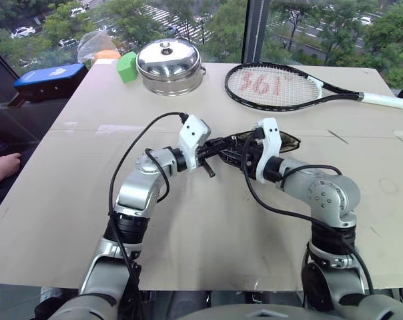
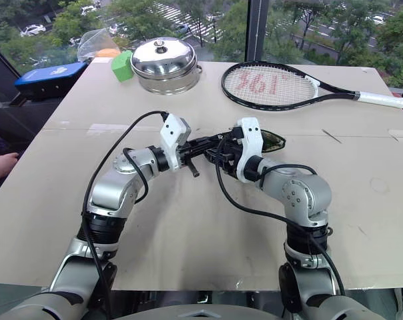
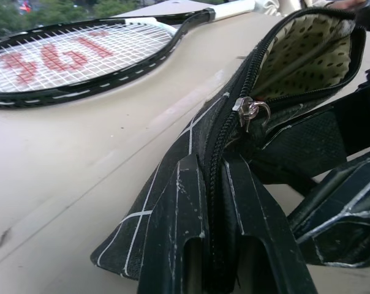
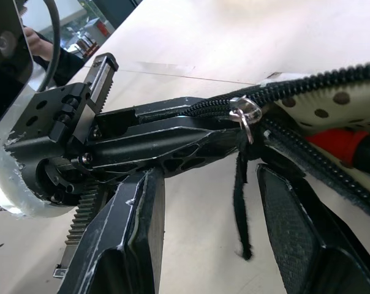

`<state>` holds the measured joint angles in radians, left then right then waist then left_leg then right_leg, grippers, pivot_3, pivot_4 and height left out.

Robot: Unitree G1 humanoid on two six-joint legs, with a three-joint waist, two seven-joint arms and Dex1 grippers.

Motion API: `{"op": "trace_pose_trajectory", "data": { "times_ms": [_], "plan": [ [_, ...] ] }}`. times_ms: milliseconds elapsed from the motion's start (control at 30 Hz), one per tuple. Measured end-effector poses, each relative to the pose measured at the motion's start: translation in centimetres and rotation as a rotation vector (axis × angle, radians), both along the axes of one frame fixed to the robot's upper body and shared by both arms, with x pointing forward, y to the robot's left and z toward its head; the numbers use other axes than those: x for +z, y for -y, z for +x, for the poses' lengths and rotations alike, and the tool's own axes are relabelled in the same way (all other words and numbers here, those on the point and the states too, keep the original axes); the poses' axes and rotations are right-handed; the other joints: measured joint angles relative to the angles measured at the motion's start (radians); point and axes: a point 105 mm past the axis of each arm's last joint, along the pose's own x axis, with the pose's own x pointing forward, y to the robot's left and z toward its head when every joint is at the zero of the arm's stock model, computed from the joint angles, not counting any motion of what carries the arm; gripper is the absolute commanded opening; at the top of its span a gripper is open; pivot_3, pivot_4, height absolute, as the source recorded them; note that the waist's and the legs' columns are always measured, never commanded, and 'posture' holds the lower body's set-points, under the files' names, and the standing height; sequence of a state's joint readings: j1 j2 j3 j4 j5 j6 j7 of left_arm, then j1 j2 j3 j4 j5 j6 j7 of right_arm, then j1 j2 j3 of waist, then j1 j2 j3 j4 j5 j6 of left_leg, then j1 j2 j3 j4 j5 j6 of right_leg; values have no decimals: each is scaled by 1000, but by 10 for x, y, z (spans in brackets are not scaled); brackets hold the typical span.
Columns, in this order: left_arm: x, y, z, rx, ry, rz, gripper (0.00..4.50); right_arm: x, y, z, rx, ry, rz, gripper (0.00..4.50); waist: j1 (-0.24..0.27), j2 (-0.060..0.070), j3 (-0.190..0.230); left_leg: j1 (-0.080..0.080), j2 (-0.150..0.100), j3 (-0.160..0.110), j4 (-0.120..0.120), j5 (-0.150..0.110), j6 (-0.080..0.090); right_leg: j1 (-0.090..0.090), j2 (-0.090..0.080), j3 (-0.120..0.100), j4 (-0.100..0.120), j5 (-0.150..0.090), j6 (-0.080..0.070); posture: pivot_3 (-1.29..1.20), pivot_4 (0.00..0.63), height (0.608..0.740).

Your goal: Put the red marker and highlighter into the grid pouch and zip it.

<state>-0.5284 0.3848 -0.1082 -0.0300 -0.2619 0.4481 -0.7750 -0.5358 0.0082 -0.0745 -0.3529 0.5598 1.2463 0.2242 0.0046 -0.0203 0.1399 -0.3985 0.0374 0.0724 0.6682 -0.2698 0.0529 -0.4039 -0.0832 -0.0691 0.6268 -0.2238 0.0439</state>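
While the table [image 1: 208,253] carries several items, the largest object on it is the tennis racket [image 1: 275,87], lying at about 1 o'clock from the table's centre, its head toward the middle and its white grip pointing to 3 o'clock. A lidded steel pot [image 1: 169,65] stands at 11 o'clock, with a green block [image 1: 126,67] just beside it on the 9 o'clock side. A blue case [image 1: 51,79] sits off the table's far left corner.

At the table's centre the grid pouch [image 3: 191,184] is held between both arms. Its zipper is partly open: the metal slider [image 3: 249,111] sits part-way along the teeth, and the dotted cream lining shows beyond it. The left gripper [image 3: 215,245] is clamped tight on the zipped end of the pouch, one finger on each face of the fabric. The right gripper [image 4: 203,214] has its fingers parted on either side of the black pull cord [image 4: 240,202], which hangs from the slider without visible contact.

Inside the open mouth, the red marker [image 4: 338,144] lies against the lining. The highlighter cannot be made out.
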Motion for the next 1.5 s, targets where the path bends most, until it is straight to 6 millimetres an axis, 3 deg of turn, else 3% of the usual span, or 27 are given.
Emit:
{"op": "trace_pose_trajectory", "data": {
  "times_ms": [467,567,667,833,1467,1500],
  "plan": [
    [4,3,-2,-33,-4,-19,0,3,6,-3,19,-5,25,2296,0,0,0,0,0,0,0,-2,3,0,0,0,0,0,0,0,150,740],
    [4,-3,-1,-26,-5,-2,0,4,27,-1,-33,11,3,2296,1,0,0,0,0,0,0,-2,3,0,0,0,-1,0,0,0,150,740],
    [7,-8,0,-10,-2,-4,0,1,34,-3,-40,9,-5,2296,-2,0,0,0,0,0,0,-2,3,0,0,0,0,0,0,0,150,740],
    [5,-8,0,-10,-16,-6,0,8,22,-12,25,33,19,2296,-13,0,0,0,0,0,-1,-2,4,0,0,0,0,0,0,0,150,740],
    [-2,-6,-7,-25,-23,13,0,2,9,5,-63,-31,78,2296,-16,0,0,0,0,0,-1,-2,3,0,0,0,-1,0,0,0,150,740],
    [-1,-6,-7,-22,-21,12,0,2,9,5,-65,-31,79,2071,-16,0,0,0,0,0,-1,-2,3,0,0,0,-1,0,0,0,150,740]
  ]
}}
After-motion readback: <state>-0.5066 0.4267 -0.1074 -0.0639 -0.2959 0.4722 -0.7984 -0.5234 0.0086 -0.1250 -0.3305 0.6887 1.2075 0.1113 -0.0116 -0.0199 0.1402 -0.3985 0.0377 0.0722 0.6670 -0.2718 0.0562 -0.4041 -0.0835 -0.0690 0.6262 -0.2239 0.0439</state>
